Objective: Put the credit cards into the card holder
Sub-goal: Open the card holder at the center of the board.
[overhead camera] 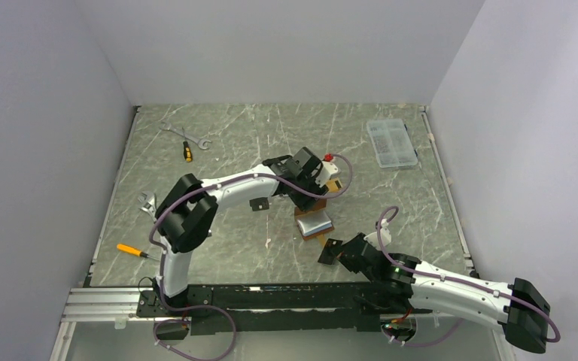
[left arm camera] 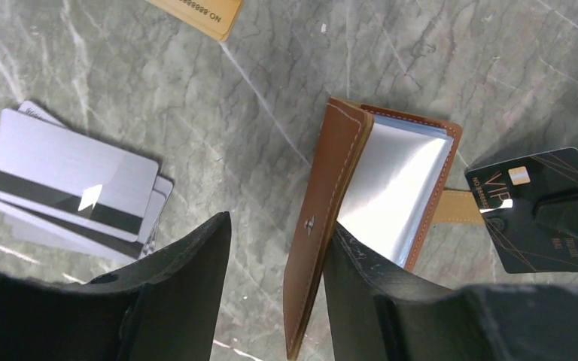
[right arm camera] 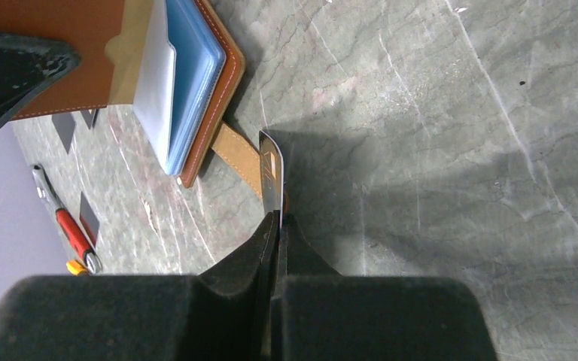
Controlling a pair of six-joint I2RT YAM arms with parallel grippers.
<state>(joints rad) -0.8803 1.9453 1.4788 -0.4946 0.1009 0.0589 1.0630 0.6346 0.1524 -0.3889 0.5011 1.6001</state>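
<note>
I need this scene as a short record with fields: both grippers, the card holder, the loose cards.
left gripper: open, astride the raised brown cover of the card holder
right gripper: shut on a black card beside the holder
card holder: open, light sleeves showing
loose cards: silver-grey stack, orange card, on the table

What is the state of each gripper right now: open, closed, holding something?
Left gripper: open, jaws on either side of the raised cover of the card holder, not clamped on it.
Right gripper: closed, holding a black card.
</note>
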